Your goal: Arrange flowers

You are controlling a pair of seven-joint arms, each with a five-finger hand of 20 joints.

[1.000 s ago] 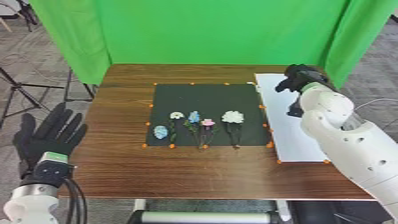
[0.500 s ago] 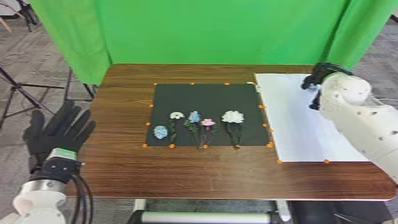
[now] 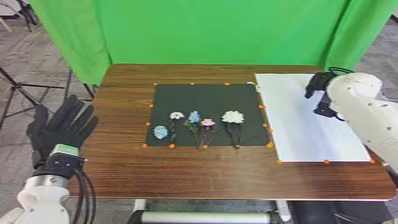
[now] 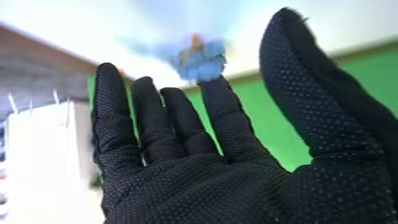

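Over the far right part of the white sheet (image 3: 298,130), my right hand (image 3: 323,89) is open. In the right wrist view my right hand (image 4: 200,187) has straight fingers and its thumb spread apart. A blue flower (image 4: 201,62) is just past one fingertip there; whether they touch, I cannot tell. On the black mat (image 3: 204,95) lie a blue flower head (image 3: 160,132), a small white flower (image 3: 176,115), a second blue flower (image 3: 194,117), a pink flower (image 3: 208,122) and a large white flower (image 3: 233,117). Left of the table, my left hand (image 3: 60,131) is open, fingers straight.
The brown wooden table (image 3: 195,175) surrounds the mat and sheet. Small orange markers (image 3: 280,161) line their edges. A green curtain (image 3: 213,35) hangs behind the far edge, and a tripod (image 3: 18,90) stands on the floor at the left.
My right hand has moved rightward across the white sheet and a little nearer the robot. My left hand has shifted slightly to the right. The flowers on the mat have stayed put.
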